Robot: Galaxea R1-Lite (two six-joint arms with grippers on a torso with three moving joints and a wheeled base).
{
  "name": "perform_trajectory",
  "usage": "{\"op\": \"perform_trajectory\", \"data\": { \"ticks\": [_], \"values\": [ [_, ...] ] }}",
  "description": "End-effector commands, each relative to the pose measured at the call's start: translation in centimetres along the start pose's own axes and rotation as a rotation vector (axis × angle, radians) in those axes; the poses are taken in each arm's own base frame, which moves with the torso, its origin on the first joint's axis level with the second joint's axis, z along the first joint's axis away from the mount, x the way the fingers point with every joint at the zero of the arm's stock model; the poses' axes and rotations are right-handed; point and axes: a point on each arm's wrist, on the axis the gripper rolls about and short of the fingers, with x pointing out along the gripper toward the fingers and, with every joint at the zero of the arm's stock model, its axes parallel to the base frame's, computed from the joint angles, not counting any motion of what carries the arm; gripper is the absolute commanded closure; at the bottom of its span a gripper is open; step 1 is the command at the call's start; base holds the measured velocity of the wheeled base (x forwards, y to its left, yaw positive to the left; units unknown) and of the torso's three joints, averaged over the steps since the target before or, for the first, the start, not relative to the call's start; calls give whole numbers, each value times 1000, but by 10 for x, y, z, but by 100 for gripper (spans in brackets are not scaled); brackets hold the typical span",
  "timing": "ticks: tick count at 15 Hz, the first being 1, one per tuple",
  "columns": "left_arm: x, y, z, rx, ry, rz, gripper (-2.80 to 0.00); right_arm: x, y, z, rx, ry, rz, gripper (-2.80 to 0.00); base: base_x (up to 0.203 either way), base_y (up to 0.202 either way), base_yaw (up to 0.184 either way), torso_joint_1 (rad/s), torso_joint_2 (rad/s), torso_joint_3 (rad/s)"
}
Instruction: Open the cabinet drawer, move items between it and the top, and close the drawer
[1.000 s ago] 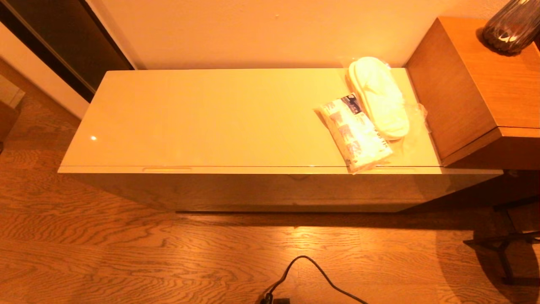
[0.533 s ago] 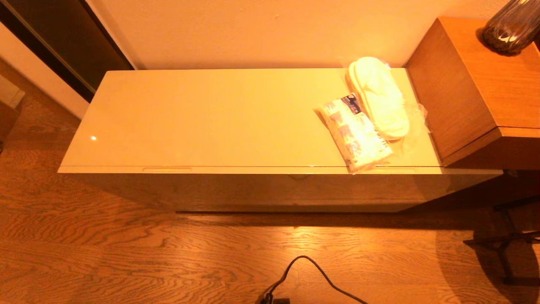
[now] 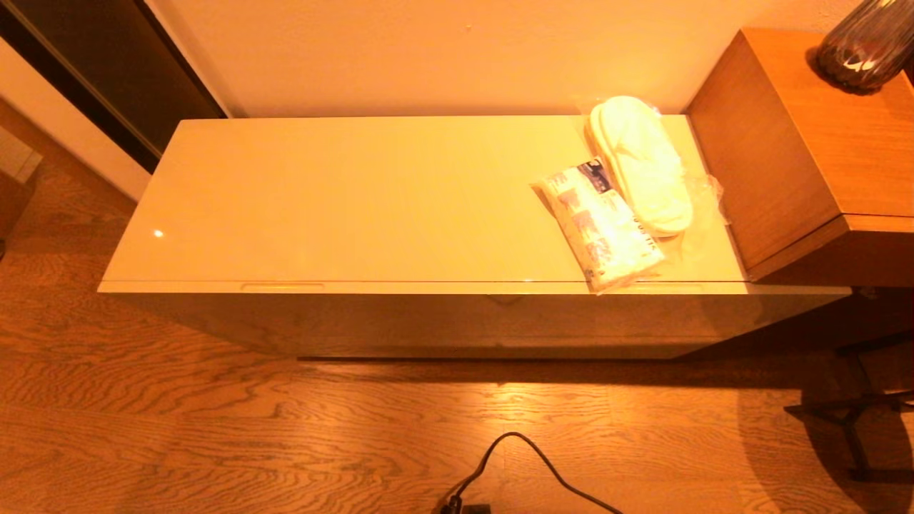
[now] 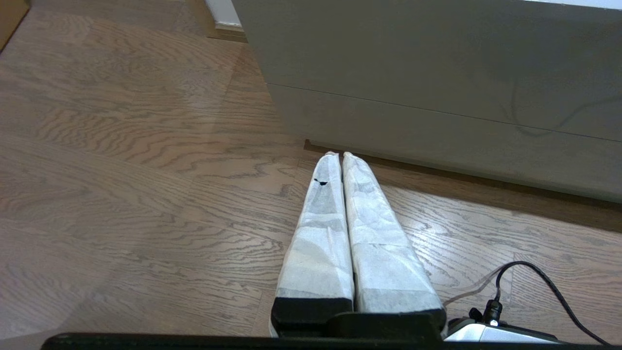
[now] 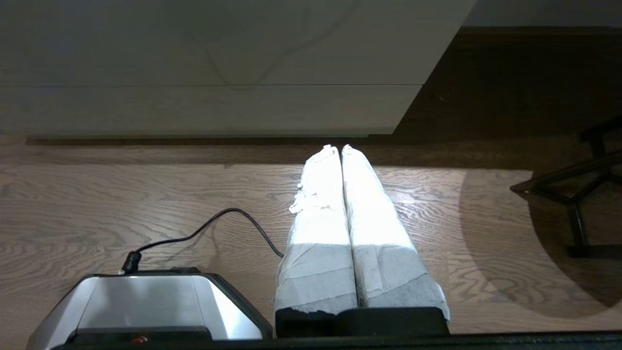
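Starting inventory for you: cabinet drawer shut; bagged slippers and blue-print packet on the top, right end. Left gripper and right gripper, fingers pressed together, parked low, facing the front.

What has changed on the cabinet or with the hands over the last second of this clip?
Nothing visibly changed. The slippers and the packet lie as before at the right end of the top, the cabinet drawer is shut, and neither arm has entered the head view.
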Motion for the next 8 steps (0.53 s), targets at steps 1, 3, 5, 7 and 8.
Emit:
{"op": "perform_trajectory", "data": {
  "ticks": [1,3,5,7,8],
  "values": [
    [-3,0,-1,-1,-38,-1,0,0,0,-1,6,6,1,0,0,0,0,0,0,0],
    [-3,0,-1,-1,-38,-1,0,0,0,0,19,5,1,0,0,0,0,0,0,0],
    [-3,0,-1,-1,-38,-1,0,0,0,0,19,4,1,0,0,0,0,0,0,0],
    [-3,0,-1,-1,-38,-1,0,0,0,0,19,5,1,0,0,0,0,0,0,0],
    [-3,0,-2,-1,-36,-1,0,0,0,0,19,5,0,0,0,0,0,0,0,0]
  ]
}}
